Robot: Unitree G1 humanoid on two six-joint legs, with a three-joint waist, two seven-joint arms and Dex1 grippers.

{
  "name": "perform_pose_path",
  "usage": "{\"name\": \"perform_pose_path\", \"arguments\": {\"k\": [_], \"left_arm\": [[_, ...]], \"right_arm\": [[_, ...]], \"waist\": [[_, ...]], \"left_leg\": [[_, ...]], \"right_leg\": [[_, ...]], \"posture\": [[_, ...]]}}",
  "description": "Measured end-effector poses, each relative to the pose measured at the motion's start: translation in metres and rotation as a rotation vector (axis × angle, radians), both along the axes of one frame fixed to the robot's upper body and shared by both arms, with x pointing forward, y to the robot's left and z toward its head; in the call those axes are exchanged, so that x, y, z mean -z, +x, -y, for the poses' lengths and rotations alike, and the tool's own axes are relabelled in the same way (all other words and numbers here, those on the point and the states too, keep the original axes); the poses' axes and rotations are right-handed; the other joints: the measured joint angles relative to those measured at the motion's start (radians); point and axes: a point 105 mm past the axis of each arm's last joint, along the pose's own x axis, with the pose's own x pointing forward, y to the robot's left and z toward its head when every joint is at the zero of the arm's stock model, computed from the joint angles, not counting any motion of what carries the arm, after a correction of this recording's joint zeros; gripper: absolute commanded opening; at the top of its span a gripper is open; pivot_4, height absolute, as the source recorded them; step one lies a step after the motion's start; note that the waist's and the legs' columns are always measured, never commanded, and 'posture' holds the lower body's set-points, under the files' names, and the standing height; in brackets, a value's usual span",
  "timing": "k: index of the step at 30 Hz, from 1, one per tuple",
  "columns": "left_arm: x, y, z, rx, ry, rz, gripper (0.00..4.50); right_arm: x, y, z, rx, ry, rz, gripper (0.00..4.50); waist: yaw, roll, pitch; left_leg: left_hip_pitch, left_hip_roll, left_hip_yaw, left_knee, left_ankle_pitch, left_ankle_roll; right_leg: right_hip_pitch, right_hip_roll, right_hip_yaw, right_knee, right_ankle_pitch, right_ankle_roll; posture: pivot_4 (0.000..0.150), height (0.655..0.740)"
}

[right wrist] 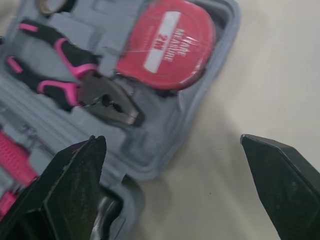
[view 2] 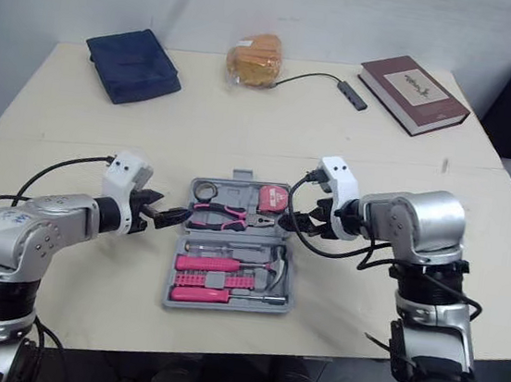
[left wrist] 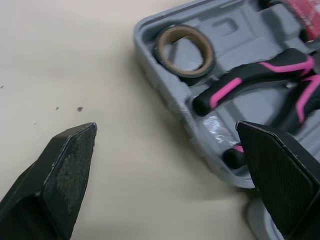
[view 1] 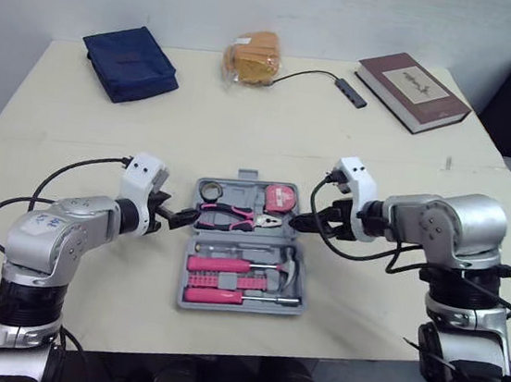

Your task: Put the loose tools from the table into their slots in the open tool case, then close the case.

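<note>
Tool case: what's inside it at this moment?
The tool case holds a tape roll, pink-handled pliers and a red tape measure in one half; two pink screwdrivers and a hammer in the other. Whatever lies under them is covered.

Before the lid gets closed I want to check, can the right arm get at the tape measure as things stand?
Probably yes: the right gripper hangs beside the tool case, jaws open, and the tape measure lies uncovered just ahead.
</note>
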Motion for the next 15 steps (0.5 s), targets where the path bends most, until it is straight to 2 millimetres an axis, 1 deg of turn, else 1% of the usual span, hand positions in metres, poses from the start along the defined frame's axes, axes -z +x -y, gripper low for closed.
{"name": "perform_pose_path", "arguments": {"k": [3, 7, 15], "left_arm": [[0.001, 0.003, 0.002, -0.022, -0.005, -0.013, 4.50], [0.006, 0.008, 0.005, -0.049, -0.024, -0.029, 4.50], [0.010, 0.012, 0.006, -0.081, -0.036, -0.034, 4.50]], "right_arm": [[0.004, 0.006, 0.000, 0.039, -0.022, -0.010, 4.48], [0.010, 0.010, -0.002, 0.069, -0.042, -0.022, 4.48], [0.012, 0.016, -0.004, 0.095, -0.048, -0.017, 4.48]], "waist": [[0.000, 0.000, 0.000], [0.000, 0.000, 0.000], [-0.001, -0.001, -0.001]], "left_leg": [[-0.004, 0.000, 0.000, 0.001, 0.000, 0.000], [-0.004, 0.000, 0.000, 0.001, 0.000, 0.000], [-0.003, 0.000, -0.001, 0.001, 0.003, -0.002]], "right_leg": [[-0.003, 0.001, 0.000, 0.000, 0.000, 0.000], [-0.003, 0.003, 0.000, -0.001, 0.000, 0.001], [-0.003, 0.003, 0.001, 0.000, 0.001, 0.000]], "posture": [[0.150, 0.7400], [0.150, 0.7400], [0.150, 0.7400]]}}
